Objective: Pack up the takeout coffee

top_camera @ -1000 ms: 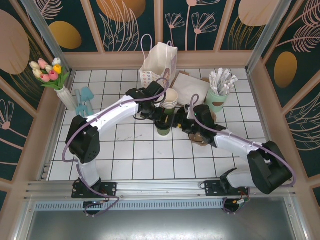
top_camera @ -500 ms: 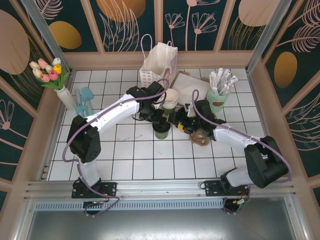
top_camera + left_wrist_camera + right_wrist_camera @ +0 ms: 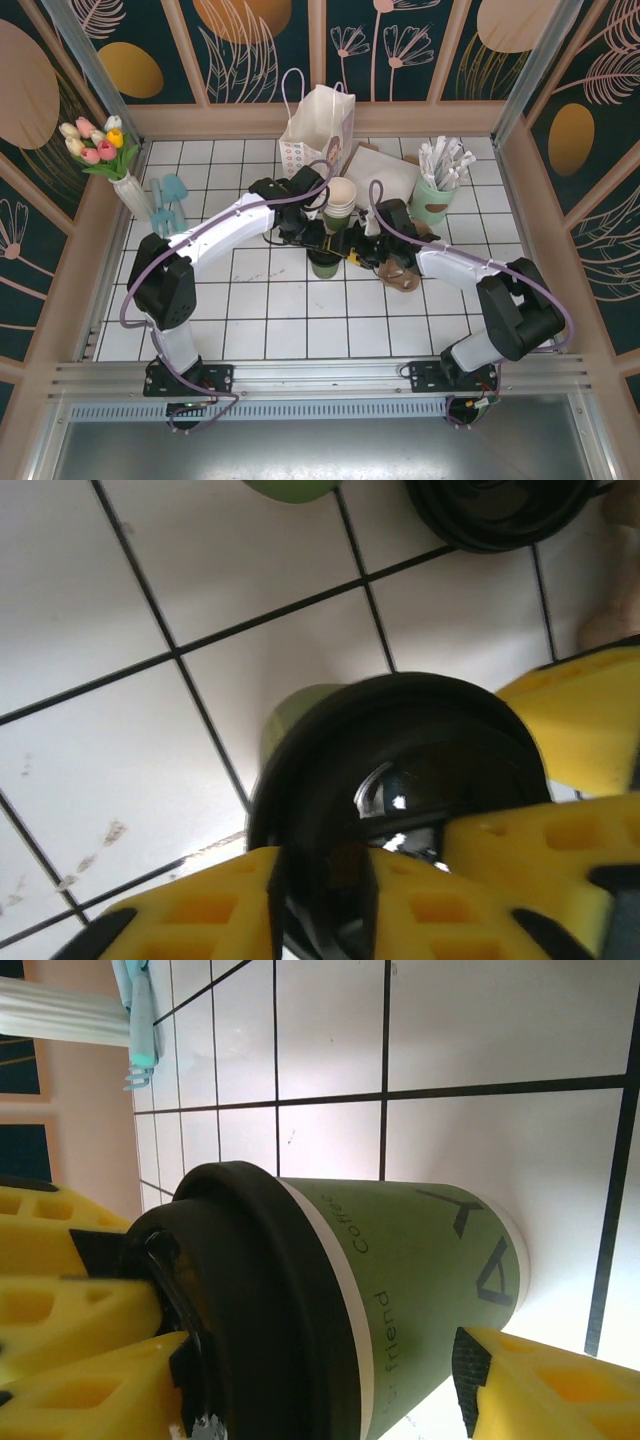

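Top view, left arm: stretched from its base at the near left, up and across to the middle of the table, wrist bent down so the left gripper (image 3: 321, 243) sits right over the takeout coffee (image 3: 325, 264)
Top view, right arm: reaching in low from the near right, forearm almost flat, the right gripper (image 3: 353, 252) side-on just beside the cup
Top view, coffee: upright on the white tiles (image 3: 270, 300), just in front of the stack of cream cups (image 3: 342, 197), the paper bag (image 3: 318, 125) behind those; the two grippers cover most of it
Left wrist view, grip: its two yellow fingers (image 3: 190, 915) stand a little apart over the black lid (image 3: 400, 770), nothing pinched between them that I can see
Left wrist view, hard to read: another yellow finger (image 3: 585, 720) lies at the lid's right side; a sliver of green wall peeps out at the left
Right wrist view, coffee: seen sideways, lid to the left, foot to the right
Right wrist view, grip: one yellow finger (image 3: 540, 1395) close by the wall near the foot; jaws apart around the cup, though I cannot tell whether they press it
Right wrist view, cut off: yellow fingers (image 3: 60, 1260) at the left edge lie against the lid top, cropped by the frame
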Available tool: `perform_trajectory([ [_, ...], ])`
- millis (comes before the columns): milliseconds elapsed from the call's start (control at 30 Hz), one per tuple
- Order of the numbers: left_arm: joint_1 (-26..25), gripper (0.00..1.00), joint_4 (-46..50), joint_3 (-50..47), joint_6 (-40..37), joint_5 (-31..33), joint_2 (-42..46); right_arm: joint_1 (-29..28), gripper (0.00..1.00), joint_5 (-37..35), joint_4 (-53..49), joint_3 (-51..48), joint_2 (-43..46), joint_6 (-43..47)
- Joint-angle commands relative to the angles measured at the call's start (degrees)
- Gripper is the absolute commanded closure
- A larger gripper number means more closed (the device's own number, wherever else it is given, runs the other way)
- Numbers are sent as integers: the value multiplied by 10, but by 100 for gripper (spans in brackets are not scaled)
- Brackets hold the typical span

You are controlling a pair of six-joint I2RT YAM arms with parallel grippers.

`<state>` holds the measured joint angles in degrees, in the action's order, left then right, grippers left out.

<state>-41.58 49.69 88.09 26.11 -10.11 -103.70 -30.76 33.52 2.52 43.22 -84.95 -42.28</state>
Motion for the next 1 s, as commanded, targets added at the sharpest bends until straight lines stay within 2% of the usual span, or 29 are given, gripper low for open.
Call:
perform_trajectory([
  [0,-2,56,-40,-10,-4,-47,45,-3,34,-50,-58,9,-11,28],
  [100,4,38,-69,-35,0,-64,83,-13,35,-60,-75,16,-7,40],
  [233,34,28,-136,-97,32,-109,130,-14,37,-68,-89,24,-8,50],
  [300,52,22,-164,-128,53,-107,157,-15,38,-73,-92,25,-10,54],
  [400,79,18,-206,-179,86,-97,193,-17,40,-82,-98,24,-14,59],
  [467,99,19,-243,-222,112,-94,212,-18,41,-88,-100,23,-17,61],
  [567,122,29,-298,-283,143,-115,233,-21,43,-92,-98,20,-21,62],
  [667,134,37,-345,-332,163,-146,241,-24,44,-94,-98,20,-27,62],
  [967,152,48,-511,-448,232,-261,234,-28,46,-102,-100,21,-32,61],
])
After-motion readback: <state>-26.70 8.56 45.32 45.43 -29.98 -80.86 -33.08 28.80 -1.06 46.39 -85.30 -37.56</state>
